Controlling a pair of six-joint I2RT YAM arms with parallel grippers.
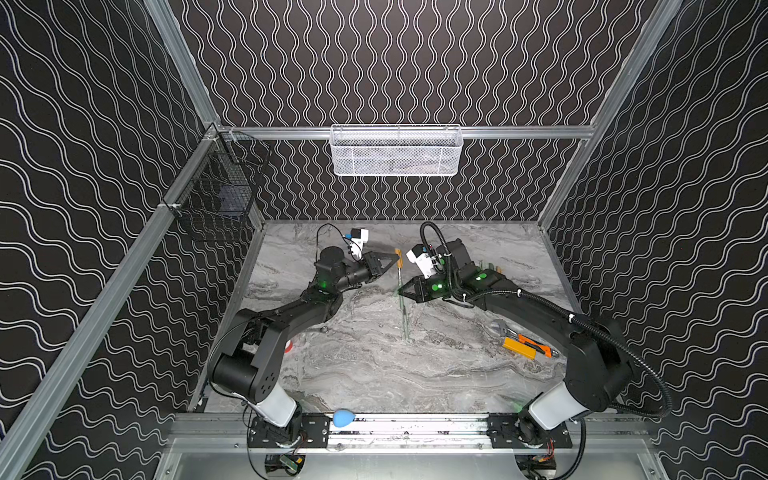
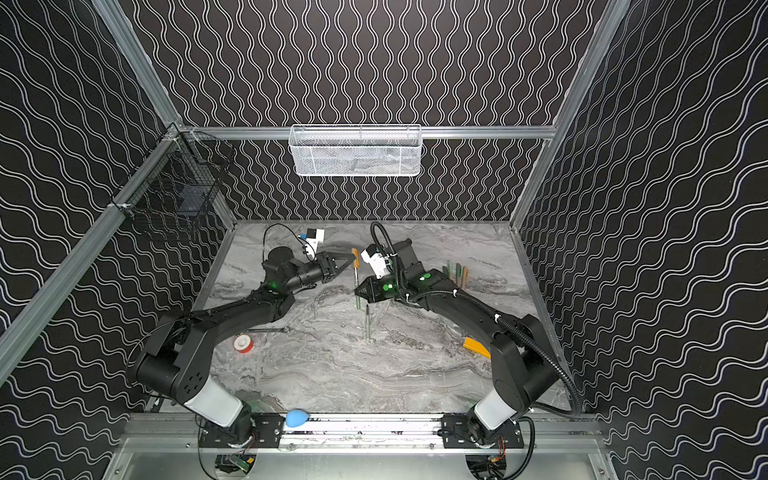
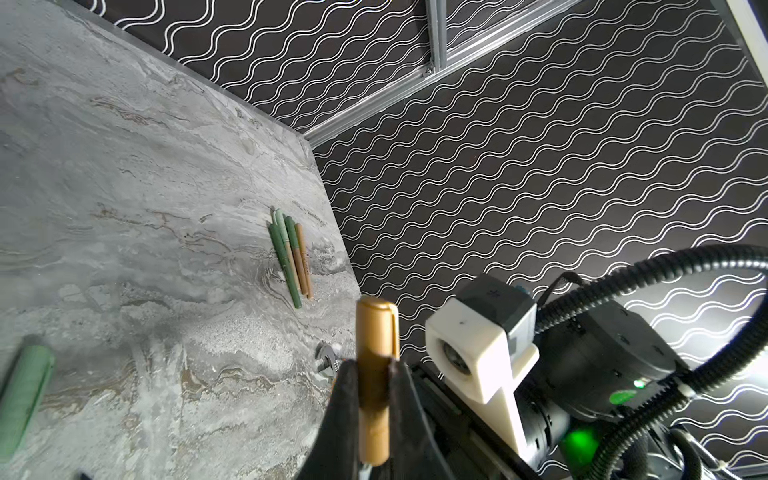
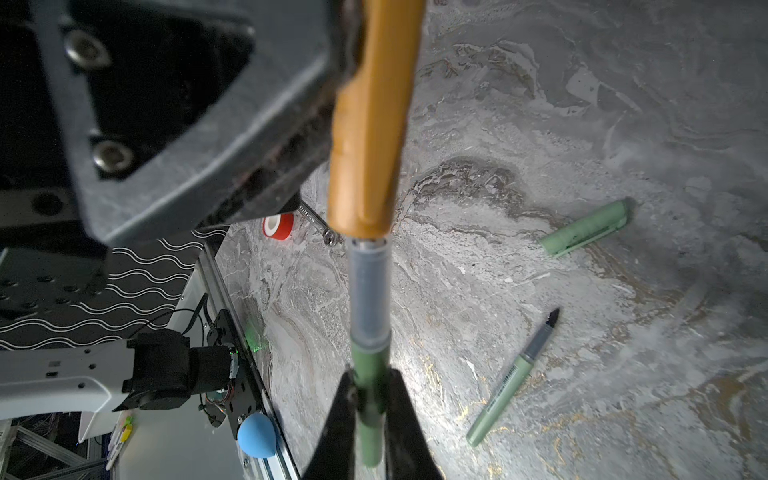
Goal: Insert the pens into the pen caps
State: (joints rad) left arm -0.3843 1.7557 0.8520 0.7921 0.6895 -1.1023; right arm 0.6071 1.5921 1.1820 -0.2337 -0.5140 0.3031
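Left side: your left gripper [image 3: 374, 388] is clamped on an orange-tan pen cap [image 3: 376, 332], with a jaw pressed on each side about midway along it. In both top views you hold that cap up off the marble table [image 1: 374, 374], toward the back and near the middle.

Right side: your right gripper [image 4: 370, 395] is closed tight on a green pen [image 4: 370, 361], gripping the green barrel. The pen lines up end to end with the cap. Its grey neck meets the cap's open mouth, and the tip is hidden inside. Most of the grey neck shows bare between the cap rim and the barrel.

On the table, right wrist view:
- A pale green pen [image 4: 513, 378] lies flat, its dark tip uncovered.
- A pale green cap [image 4: 586, 235] lies near it, but apart.

Left wrist view: a row of pens [image 3: 291, 257], green and tan, lies side by side and touching, close to the table's edge by the wall.

Other items you can see:
- A red and white tape roll [image 2: 243, 344] sits near your left arm, with a thin wrench [image 2: 270, 329] just beside it.
- An adjustable wrench [image 1: 503, 330] and an orange utility knife [image 1: 525, 347] lie together beside your right arm.
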